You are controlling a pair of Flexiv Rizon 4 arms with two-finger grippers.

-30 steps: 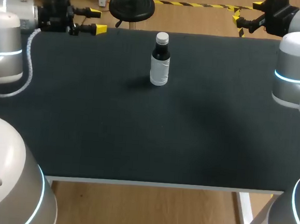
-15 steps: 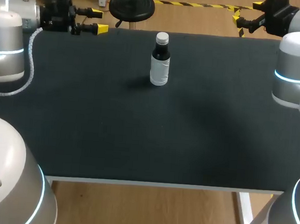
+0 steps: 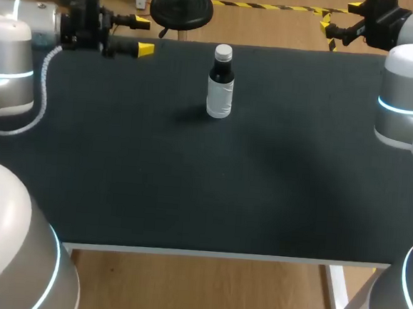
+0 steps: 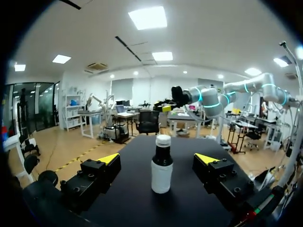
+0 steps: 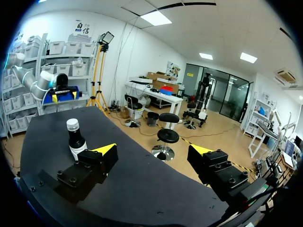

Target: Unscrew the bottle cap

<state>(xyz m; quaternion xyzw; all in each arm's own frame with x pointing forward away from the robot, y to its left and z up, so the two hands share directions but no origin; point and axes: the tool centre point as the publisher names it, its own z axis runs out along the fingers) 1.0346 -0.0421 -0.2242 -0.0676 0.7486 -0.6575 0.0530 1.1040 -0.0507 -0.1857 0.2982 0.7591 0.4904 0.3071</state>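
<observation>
Nothing done yet: the bottle [image 3: 220, 91] is standing upright near the middle of the table's [image 3: 189, 196] far edge, white cap [image 3: 223, 53] on, nothing touching it. The left gripper [image 3: 142, 35] is hovering over the far left corner, fingers apart and empty, facing the bottle but well short of it. The right gripper [image 3: 339, 16] is sitting by the far right corner, fingers also apart and empty, so the holding, cap clamping and twisting all look to be pending.
</observation>
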